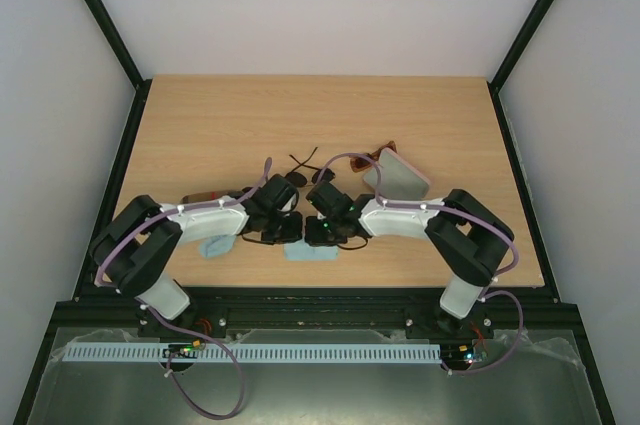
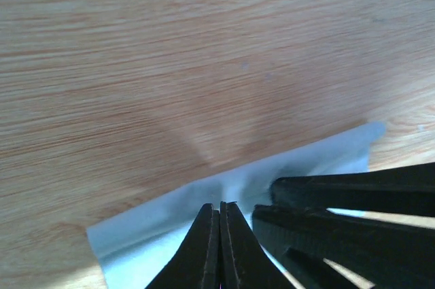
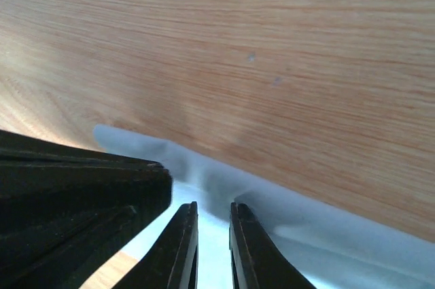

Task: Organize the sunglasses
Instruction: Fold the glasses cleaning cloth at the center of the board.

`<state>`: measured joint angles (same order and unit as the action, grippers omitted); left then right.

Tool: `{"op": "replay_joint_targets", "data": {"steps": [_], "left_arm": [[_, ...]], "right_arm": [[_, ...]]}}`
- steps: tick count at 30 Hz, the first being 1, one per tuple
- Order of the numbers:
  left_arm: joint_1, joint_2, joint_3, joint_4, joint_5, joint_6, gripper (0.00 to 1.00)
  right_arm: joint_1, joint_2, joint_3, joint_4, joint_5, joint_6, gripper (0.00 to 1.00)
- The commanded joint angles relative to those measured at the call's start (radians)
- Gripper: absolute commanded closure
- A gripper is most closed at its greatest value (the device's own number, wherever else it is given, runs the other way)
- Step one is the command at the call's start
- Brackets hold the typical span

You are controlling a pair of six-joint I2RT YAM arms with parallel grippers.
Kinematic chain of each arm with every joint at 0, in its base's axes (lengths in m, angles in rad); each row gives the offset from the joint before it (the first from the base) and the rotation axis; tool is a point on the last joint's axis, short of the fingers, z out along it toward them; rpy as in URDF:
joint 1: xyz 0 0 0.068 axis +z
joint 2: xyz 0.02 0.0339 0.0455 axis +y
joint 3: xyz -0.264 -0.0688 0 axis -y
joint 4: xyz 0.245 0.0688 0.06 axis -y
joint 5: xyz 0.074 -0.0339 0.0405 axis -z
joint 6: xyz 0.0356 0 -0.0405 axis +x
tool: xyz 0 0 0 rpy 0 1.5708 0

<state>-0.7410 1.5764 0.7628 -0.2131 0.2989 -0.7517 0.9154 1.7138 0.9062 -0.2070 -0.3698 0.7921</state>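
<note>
- Nearest you, a light-blue cloth (image 1: 312, 253) lay flat on the table (image 1: 230, 115), just in front of where your two arms met.
- A second cloth (image 1: 215, 245) of the same colour lay to its left, partly under your left arm.
- Your left gripper (image 2: 219, 209) had its fingers pressed fully together, tips down at the light-blue cloth. Whether any fabric was nipped between them could not be told.
- Your right gripper (image 3: 212, 209) came in from the other side, close beside the left one. Its fingers were drawn in to a narrow slit on the same cloth, with fabric showing in the slit and a raised fold running past the tips.
- A brown case (image 1: 205, 195) lay behind your left forearm, mostly hidden by it.
- A light-grey case (image 1: 402, 180) lay tilted beyond your right forearm.
- The aviator pair (image 1: 297, 177), thin black wire with dark lenses, lay on the wood just past both grippers, near mid-table and touched by neither.
- The brown-framed pair (image 1: 385, 151) lay farthest out, at the far edge of the light-grey case, most of it showing.
</note>
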Motion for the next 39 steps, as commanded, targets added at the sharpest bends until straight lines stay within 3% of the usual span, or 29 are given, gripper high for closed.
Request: {"op": "replay_joint_targets", "data": {"steps": [1,7,22,32,39], "left_arm": [[0.000,0.035,-0.016,-0.030,-0.041,-0.002,0.98],[0.000,0.052,-0.021,-0.062,-0.079,-0.004,0.98],[0.000,-0.008,0.001,-0.076,-0.057,0.004,0.97],[-0.001,-0.075,-0.009,-0.009,0.063,-0.003,0.94],[-0.014,-0.057,-0.060,-0.004,0.073,-0.019,0.95]], "right_arm": [[-0.019,0.032,0.024,-0.020,0.005,0.028,0.85],[-0.047,0.031,0.017,-0.098,0.049,-0.001,0.78],[-0.094,-0.118,-0.025,-0.310,0.334,-0.109,0.77],[-0.074,-0.137,0.002,-0.140,-0.014,-0.118,0.77],[-0.044,-0.068,-0.009,-0.073,-0.109,-0.078,0.77]]}}
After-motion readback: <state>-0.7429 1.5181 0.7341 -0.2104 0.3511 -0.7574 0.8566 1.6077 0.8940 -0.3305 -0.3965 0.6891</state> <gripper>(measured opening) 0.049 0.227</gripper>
